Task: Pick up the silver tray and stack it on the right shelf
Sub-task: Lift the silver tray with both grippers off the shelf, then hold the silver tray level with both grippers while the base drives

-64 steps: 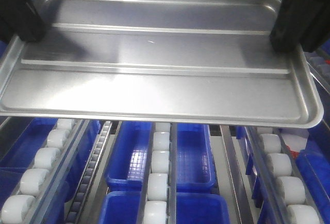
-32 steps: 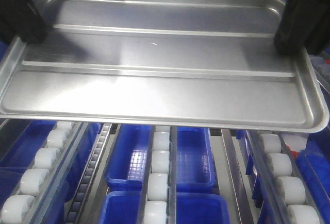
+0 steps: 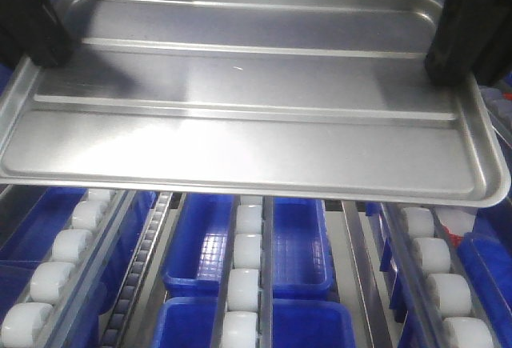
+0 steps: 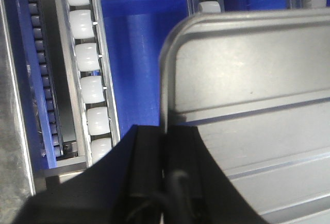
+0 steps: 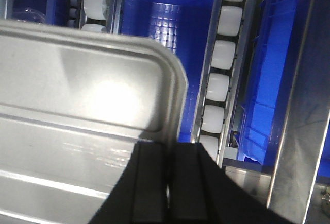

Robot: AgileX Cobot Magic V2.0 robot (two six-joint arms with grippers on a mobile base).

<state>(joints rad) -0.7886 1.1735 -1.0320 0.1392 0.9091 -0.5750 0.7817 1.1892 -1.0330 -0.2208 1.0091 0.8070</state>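
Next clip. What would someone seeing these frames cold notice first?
The silver tray dominates, filling the upper half of the front view and held in the air above the rack. The left tool is clamped over its left rim and the right tool over its right rim. Beneath it, rows of white rollers run between bright blue bins.

A warehouse or factory storeroom: steel racks (image 3: 362, 272) with white rollers (image 3: 248, 254) over blue plastic bins (image 3: 200, 244).

Silver tray (image 3: 240, 124) over blue bins (image 3: 298, 240)
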